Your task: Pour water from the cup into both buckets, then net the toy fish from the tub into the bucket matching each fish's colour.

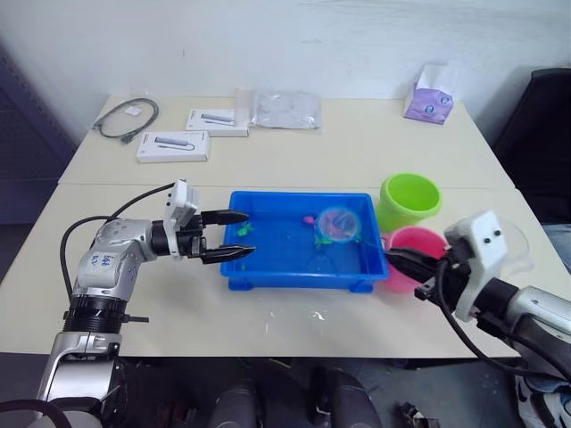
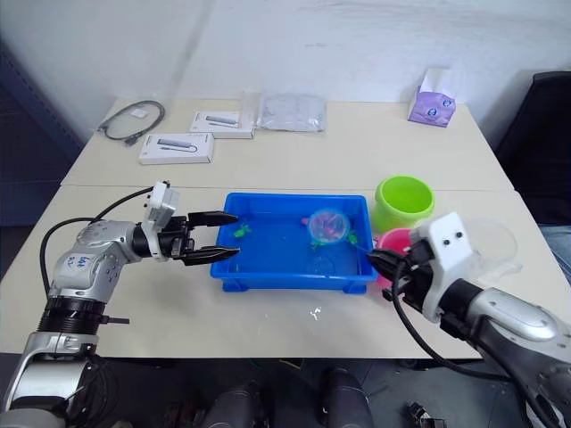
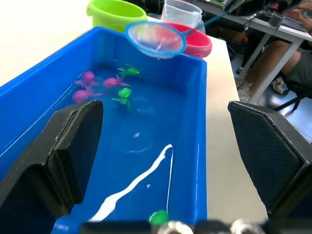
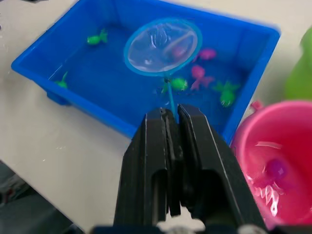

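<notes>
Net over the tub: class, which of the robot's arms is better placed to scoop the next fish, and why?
Right. The right gripper is shut on the net, whose ring hangs above the fish in the tub. The left gripper is open at the tub's left end, holding nothing.

the two head views look forward and down from above the near table edge, taking in the whole beige wooden table [image 1: 294, 152], the right eye sitting slightly to the side. the left wrist view rides low and close at one short end of the shallow bright blue plastic tub [image 3: 192, 146], facing along it towards the lime green pail [image 3: 114, 13]. the right wrist view hangs close above the tub's opposite end, looking down. both wrist views share the tub's water and the blue-ringed mesh net [image 4: 163, 46].
</notes>
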